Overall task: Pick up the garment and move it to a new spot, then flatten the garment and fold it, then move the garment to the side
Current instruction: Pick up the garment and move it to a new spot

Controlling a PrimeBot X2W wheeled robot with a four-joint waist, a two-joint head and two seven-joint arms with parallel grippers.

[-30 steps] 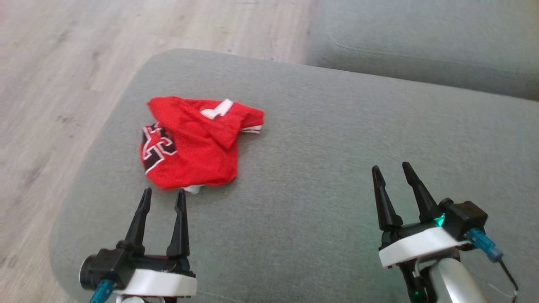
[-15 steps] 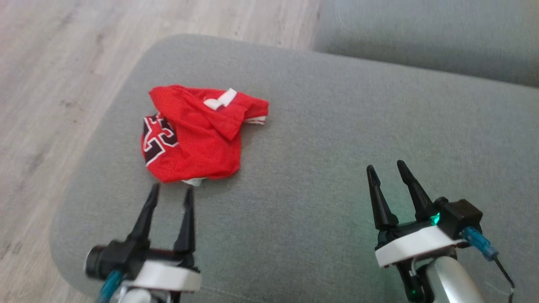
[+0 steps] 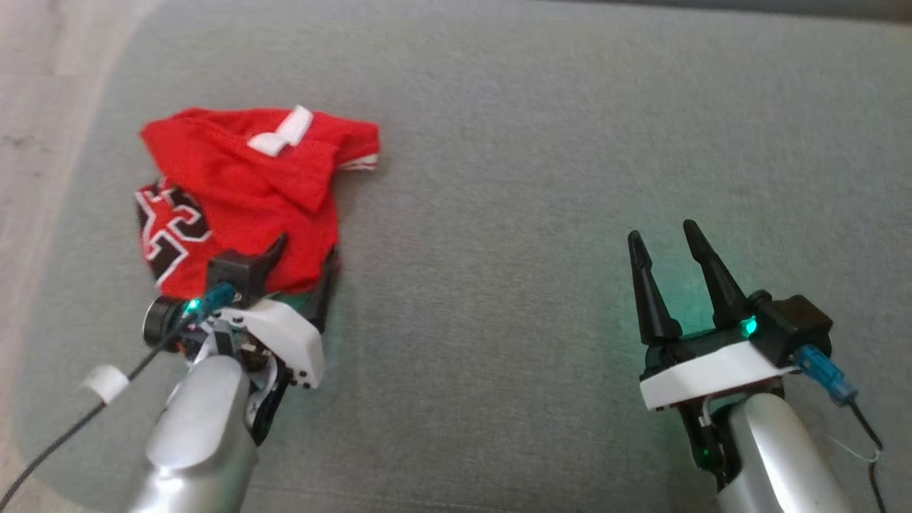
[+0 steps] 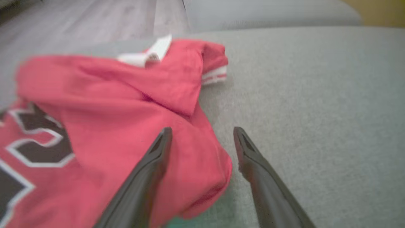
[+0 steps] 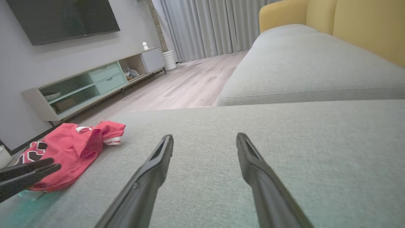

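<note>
The garment (image 3: 242, 192) is a crumpled red jersey with a black-and-white number and a white collar, lying on the left part of the grey sofa cushion (image 3: 513, 142). My left gripper (image 3: 303, 255) is open at the garment's near right corner. In the left wrist view the left gripper (image 4: 202, 130) straddles that corner of the garment (image 4: 110, 104), one finger over the red cloth, the other above bare cushion. My right gripper (image 3: 662, 235) stands open over bare cushion far to the right, with nothing between its fingers (image 5: 158, 164). The garment (image 5: 72, 148) lies to its left.
Wooden floor (image 3: 35, 78) runs past the cushion's left edge. A second grey cushion (image 5: 310, 72), a yellow backrest (image 5: 364, 28), a low TV cabinet (image 5: 82, 88) and curtains (image 5: 208, 28) lie beyond. Wide bare cushion stretches between the two grippers.
The head camera has dipped and shifted, so the whole picture moved. My left gripper has advanced to the garment's near corner and now straddles it. The right gripper has stayed about where it was.
</note>
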